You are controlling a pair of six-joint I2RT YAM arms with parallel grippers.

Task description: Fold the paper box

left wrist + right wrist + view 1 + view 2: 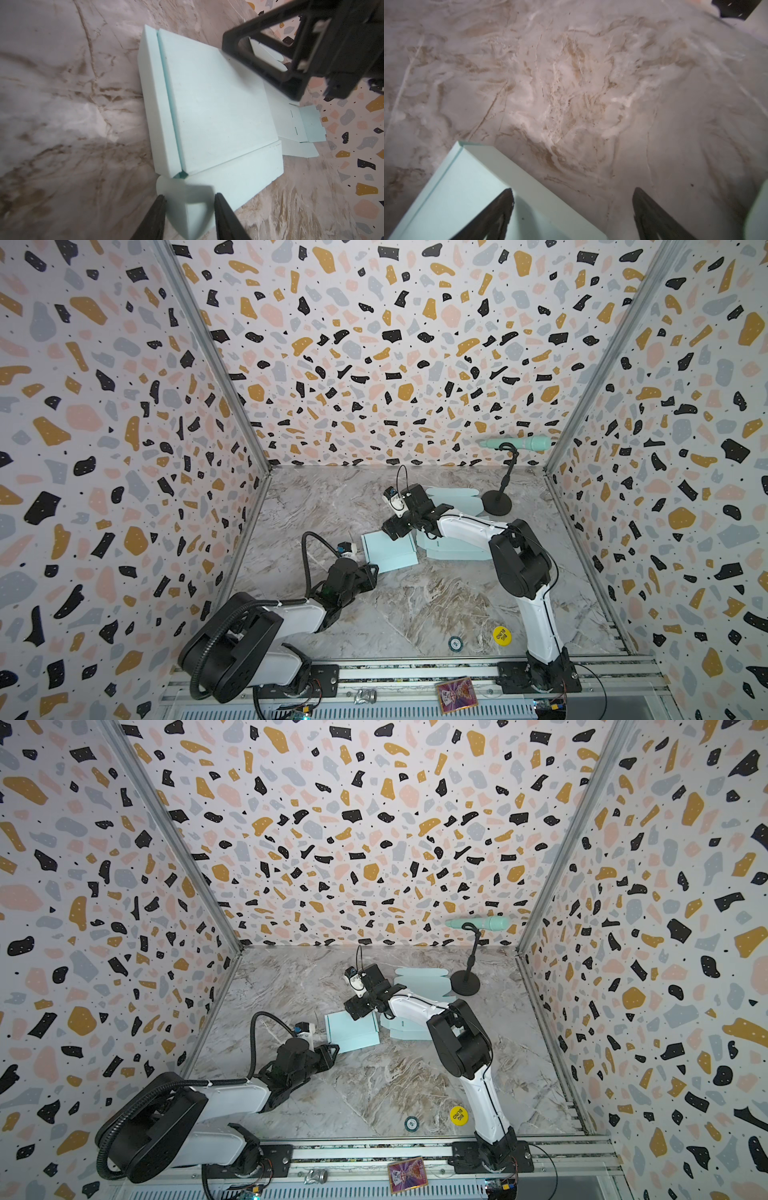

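A pale mint paper box (390, 553), its side walls partly folded up, lies in the middle of the marble-patterned table (415, 605). The left claw (189, 197) is part open around the box's rounded flap at its near-left corner. The right claw (573, 191) hangs spread wide over the box's far edge, one finger above the panel, the other above bare table.

The left gripper (372, 571), lower centre, is part open around a paper box (390, 553) flap, while the right gripper (394, 531), reaching leftward mid-frame, gapes wide.
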